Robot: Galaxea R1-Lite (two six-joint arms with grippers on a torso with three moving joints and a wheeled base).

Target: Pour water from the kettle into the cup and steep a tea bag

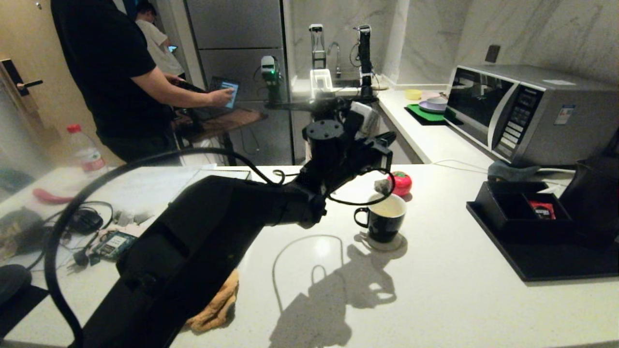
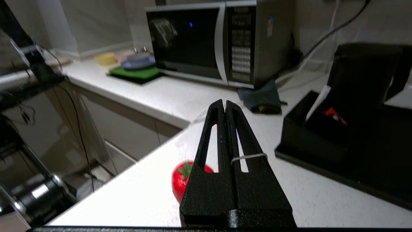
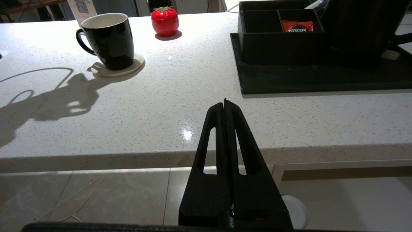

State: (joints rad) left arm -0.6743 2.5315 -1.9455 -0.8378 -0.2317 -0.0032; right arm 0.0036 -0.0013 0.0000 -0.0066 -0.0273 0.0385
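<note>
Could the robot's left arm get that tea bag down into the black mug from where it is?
Probably yes. The left gripper is shut on the string, the tea bag hangs by the cup rim, and nothing covers the mug's open top.

Left arm (image 1: 271, 203) above cup (image 1: 383, 223); kettle (image 1: 597, 193) right

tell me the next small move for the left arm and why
Probably lower the left pincer straight down. A thin white string is caught across its shut fingers, and in the head view the tea bag hangs just above the cup's rim, not yet in the water. The right pincer sits shut at the counter edge.
</note>
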